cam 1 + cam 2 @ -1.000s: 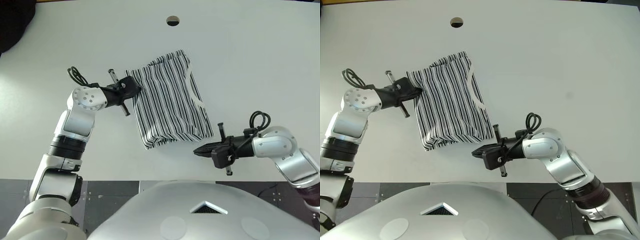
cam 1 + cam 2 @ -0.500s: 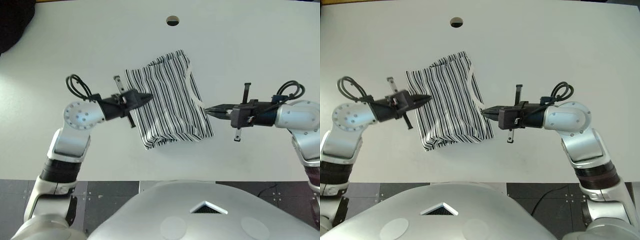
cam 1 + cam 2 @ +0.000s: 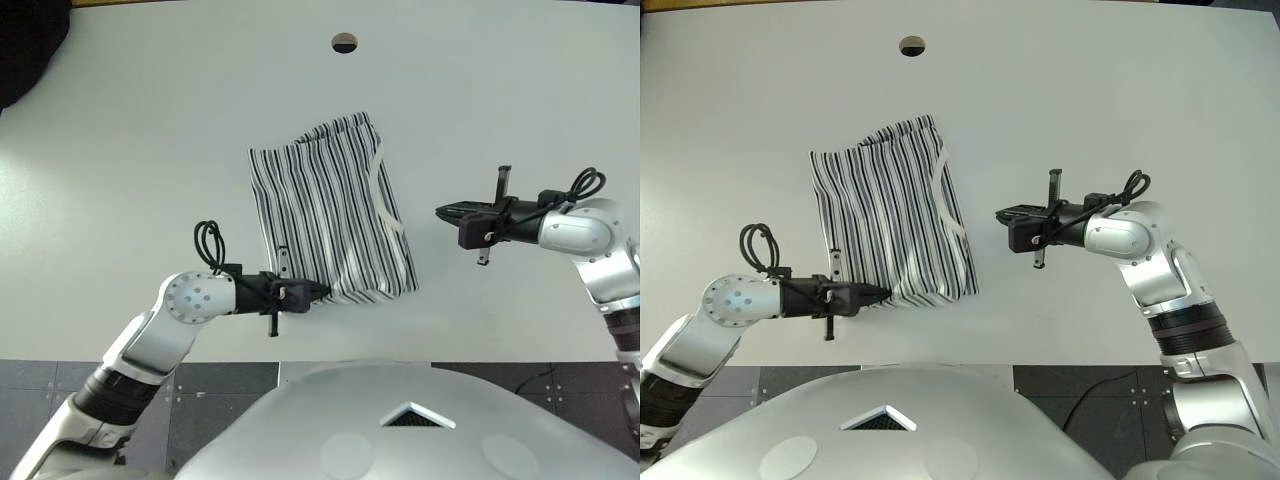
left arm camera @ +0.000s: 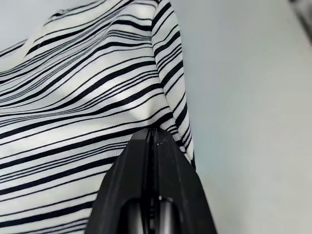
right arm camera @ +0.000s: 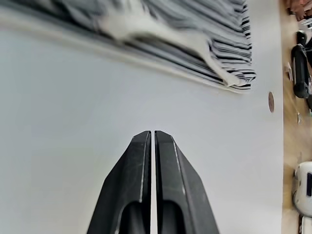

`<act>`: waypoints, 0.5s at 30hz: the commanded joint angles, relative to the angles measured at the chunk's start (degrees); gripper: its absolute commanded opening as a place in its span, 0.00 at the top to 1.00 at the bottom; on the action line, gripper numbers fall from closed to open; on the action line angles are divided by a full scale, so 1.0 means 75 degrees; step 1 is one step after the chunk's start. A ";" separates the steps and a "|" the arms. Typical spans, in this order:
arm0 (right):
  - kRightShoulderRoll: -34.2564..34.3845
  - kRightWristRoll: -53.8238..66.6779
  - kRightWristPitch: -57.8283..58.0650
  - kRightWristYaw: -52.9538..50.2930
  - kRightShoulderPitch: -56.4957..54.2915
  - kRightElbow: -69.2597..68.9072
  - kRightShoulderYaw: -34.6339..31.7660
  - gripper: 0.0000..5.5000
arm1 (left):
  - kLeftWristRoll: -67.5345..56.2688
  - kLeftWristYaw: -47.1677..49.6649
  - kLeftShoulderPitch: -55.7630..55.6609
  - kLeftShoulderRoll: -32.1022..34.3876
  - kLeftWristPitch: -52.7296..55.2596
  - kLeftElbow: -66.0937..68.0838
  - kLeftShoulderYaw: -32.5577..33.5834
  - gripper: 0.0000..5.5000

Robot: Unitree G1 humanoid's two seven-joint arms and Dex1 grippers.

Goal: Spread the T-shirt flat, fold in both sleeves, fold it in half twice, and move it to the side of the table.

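You had the T-shirt (image 3: 330,210) lying folded into a compact, slightly tilted rectangle near the middle of the white tabletop (image 3: 150,120). Its black and white stripes ran along its length, and a white neckband (image 3: 388,200) curved down its right edge. Your left pincer (image 3: 318,292) was at the shirt's near left corner, clenched. The left wrist view gave the close detail: its fingers (image 4: 139,165) were pressed together with the tips against the striped hem, though whether any cloth was caught between them could not be told. Your right pincer (image 3: 442,211) was over bare tabletop to the right of the shirt, apart from it, likewise clenched. The right wrist view confirmed its fingers (image 5: 170,165) closed to a hairline seam, with the neckband edge beyond them. The head views added the round hole (image 3: 344,42) at the far side of the tabletop.
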 commanded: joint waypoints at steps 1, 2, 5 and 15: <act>-0.0093 -0.0177 -0.0461 -0.0247 0.0039 -0.0120 -0.0024 0.98 | 0.0314 -0.0322 0.0573 0.0883 0.0040 0.0324 0.0200 0.98; -0.0135 -0.0296 -0.0667 -0.0369 0.0095 -0.0139 -0.0014 0.98 | 0.0261 -0.0282 0.0682 0.1018 -0.0053 0.0298 0.0362 0.98; -0.0279 -0.0617 -0.1236 -0.0618 0.0410 -0.0508 0.0041 0.98 | -0.0283 0.0238 0.0864 0.0836 -0.0724 0.0064 0.1299 0.98; -0.0557 -0.0509 -0.1850 -0.0810 0.1385 -0.1128 0.0001 0.67 | -0.0681 0.0708 0.1974 0.0618 -0.1639 0.0271 0.3410 0.74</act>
